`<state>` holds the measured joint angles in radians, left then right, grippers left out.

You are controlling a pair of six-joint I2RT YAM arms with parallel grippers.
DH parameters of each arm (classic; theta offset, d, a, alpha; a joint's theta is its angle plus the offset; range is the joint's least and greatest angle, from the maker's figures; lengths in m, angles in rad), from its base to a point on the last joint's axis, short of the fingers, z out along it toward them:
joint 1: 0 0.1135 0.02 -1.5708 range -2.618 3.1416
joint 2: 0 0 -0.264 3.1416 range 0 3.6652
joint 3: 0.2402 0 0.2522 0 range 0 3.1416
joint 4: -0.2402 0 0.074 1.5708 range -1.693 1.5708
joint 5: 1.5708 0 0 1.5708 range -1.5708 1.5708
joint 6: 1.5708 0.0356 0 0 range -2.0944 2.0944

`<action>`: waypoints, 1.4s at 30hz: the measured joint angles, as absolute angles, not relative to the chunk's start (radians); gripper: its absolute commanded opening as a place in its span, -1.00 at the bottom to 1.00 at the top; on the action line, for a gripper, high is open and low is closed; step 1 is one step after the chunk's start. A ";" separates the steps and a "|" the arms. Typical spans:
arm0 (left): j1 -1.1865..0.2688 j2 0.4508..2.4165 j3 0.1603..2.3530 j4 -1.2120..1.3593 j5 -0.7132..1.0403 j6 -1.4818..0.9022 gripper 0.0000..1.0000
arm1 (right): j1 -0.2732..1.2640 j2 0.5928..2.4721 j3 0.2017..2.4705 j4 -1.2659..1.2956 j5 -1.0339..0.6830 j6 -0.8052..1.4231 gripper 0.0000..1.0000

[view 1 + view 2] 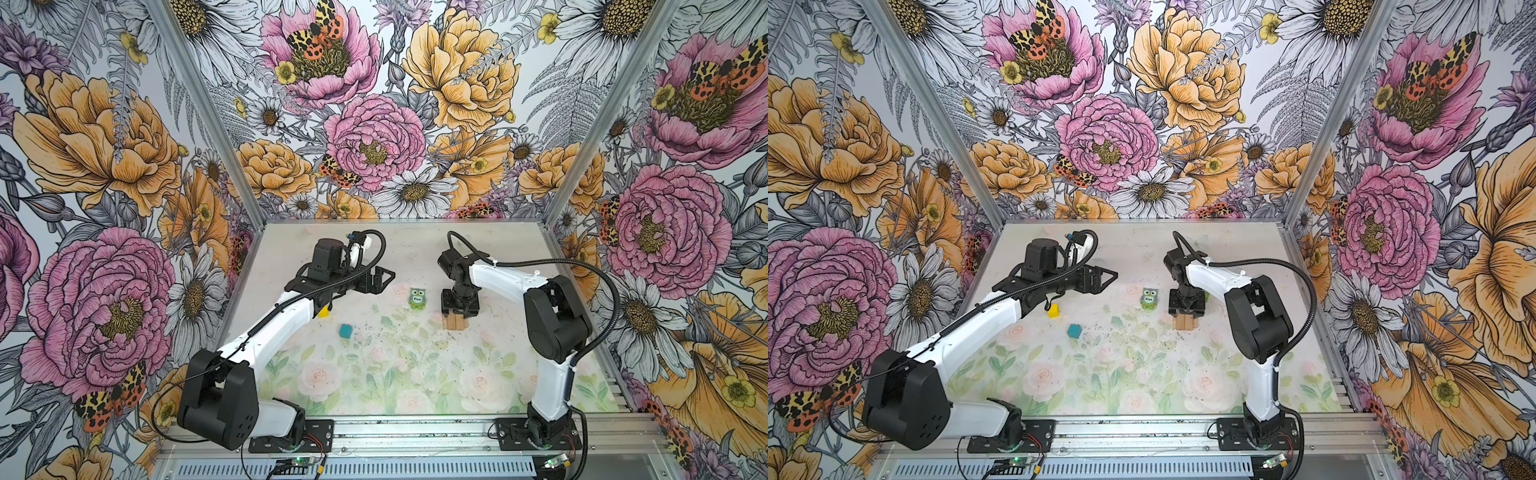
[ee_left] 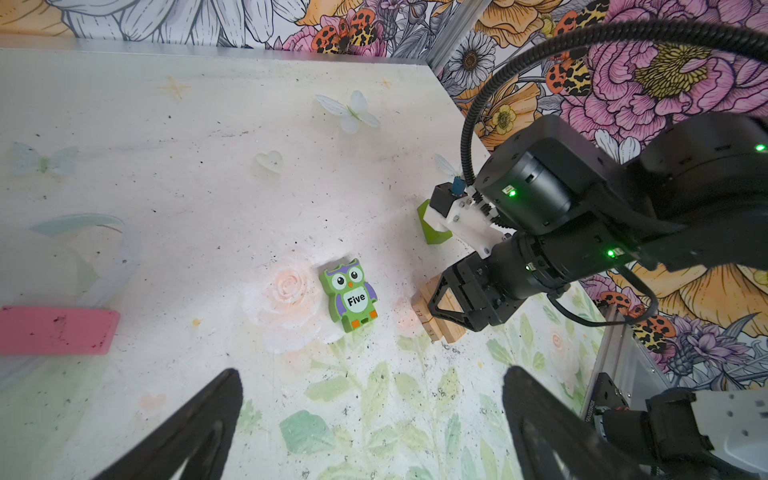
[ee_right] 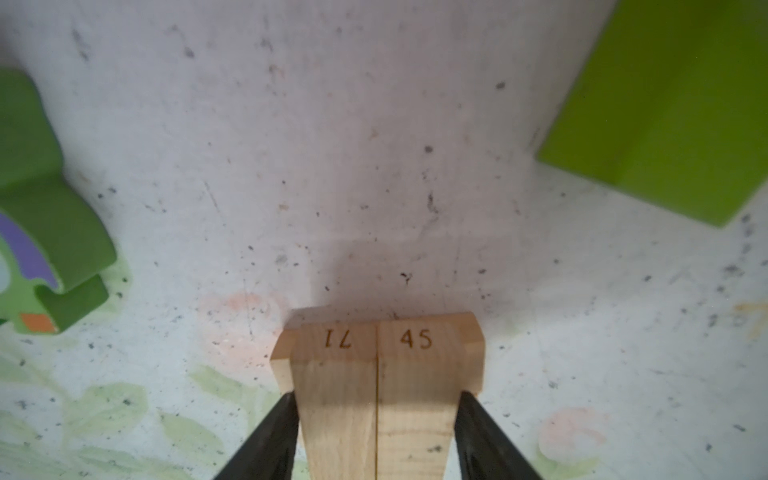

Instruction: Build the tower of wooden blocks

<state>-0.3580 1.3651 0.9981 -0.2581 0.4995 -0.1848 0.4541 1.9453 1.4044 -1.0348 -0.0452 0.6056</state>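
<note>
Nearest on the tabletop (image 1: 374, 374) lies the teal cube (image 1: 345, 331), alone. A little farther, the yellow cube (image 1: 323, 311) is half tucked under the left arm.

On the right at about that depth stands the tower (image 1: 455, 323), so far only tan bars (image 3: 376, 415). Two lie side by side on top, stamped 71 and 45, and wood edges show beneath them on both sides, probably a lower pair. The right gripper (image 1: 458, 312) points down over them, its jaws pressed against the outer long sides of the top pair.

Farther back the owl (image 1: 417, 299) lies flat, near the tan bars but apart. The lime bar (image 2: 432, 226) sits just beyond the right gripper. The left gripper (image 1: 384, 280) hangs farthest, above the tabletop, jaws spread wide and empty. The pink bar (image 2: 54, 330) shows only in the left wrist view, so I cannot place it in the top views.

The blocks look light, stiff and unbreakable. Their painted faces are probably slick, and nothing locks the layers together. Each is best taken across two flat parallel sides, at mid-length for the bars. Squeeze only lightly, since a sideways nudge could slide the tan base apart.
</note>
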 measured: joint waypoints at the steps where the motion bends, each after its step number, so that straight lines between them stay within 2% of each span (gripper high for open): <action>1: -0.358 1.364 0.998 -0.258 0.500 -0.185 0.98 | 0.454 1.945 1.404 -1.035 -0.045 0.605 0.37; 18: -0.363 1.365 0.999 -0.256 0.496 -0.184 0.98 | 0.437 1.856 1.541 -1.118 -0.030 0.574 0.41; 42: -0.364 1.377 0.999 -0.227 0.495 -0.185 0.98 | 0.447 1.889 1.411 -1.068 -0.058 0.575 0.41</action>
